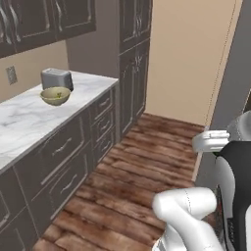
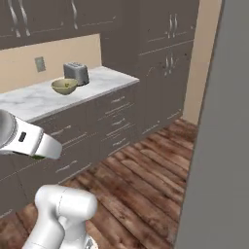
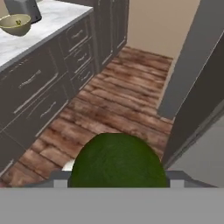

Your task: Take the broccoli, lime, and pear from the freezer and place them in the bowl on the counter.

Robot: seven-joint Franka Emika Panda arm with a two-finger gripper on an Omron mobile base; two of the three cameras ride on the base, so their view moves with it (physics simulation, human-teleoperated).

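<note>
Our fingers (image 3: 117,181) clamped on a dark green round fruit (image 3: 117,159), likely the lime, over wood floor beside the grey freezer (image 3: 192,65), bowl (image 1: 55,95) on the worktop (image 1: 29,117) before the toaster (image 1: 57,78).

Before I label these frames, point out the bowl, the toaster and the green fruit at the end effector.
bowl (image 1: 55,96): left base view, on its front outer wall.
toaster (image 2: 76,73): right base view, on its side face.
green fruit (image 3: 117,161): hand view, on its rounded top.

Dark green lime (image 3: 118,159) held above floor; bowl (image 1: 55,95) on counter (image 1: 29,117).
</note>
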